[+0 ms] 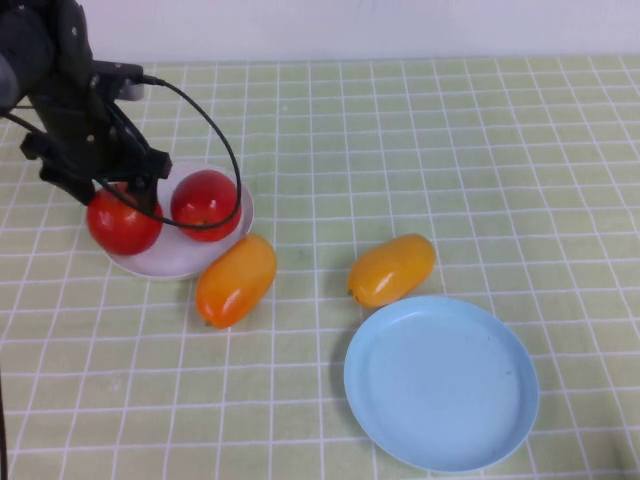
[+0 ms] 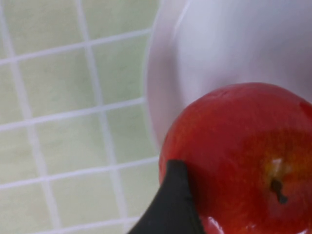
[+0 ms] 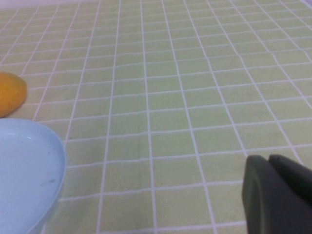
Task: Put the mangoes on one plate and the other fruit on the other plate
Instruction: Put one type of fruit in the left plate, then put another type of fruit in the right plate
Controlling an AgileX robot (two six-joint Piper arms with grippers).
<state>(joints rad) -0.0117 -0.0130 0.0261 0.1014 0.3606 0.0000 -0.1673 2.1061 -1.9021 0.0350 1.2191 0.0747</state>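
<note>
Item: fruit sorting, apple stage
Left gripper (image 1: 118,195): over the left rim of the white plate (image 1: 180,262), jaws spread wide around a red apple (image 1: 122,222); one dark finger (image 2: 173,204) lies against its skin, so it reads as held or just set down, release not confirmed
Second apple (image 1: 206,204): resting on the same plate, beside the first
Mangoes: one (image 1: 235,280) touching the white plate's near edge, one (image 1: 391,269) just beside the light blue plate (image 1: 440,440), which holds nothing
Right gripper (image 3: 278,195): parked high over the checked cloth, jaws closed, empty
Step judged: apples nearly done
Next calls for: lifting clear of the apple, then reaching the nearer mango
</note>
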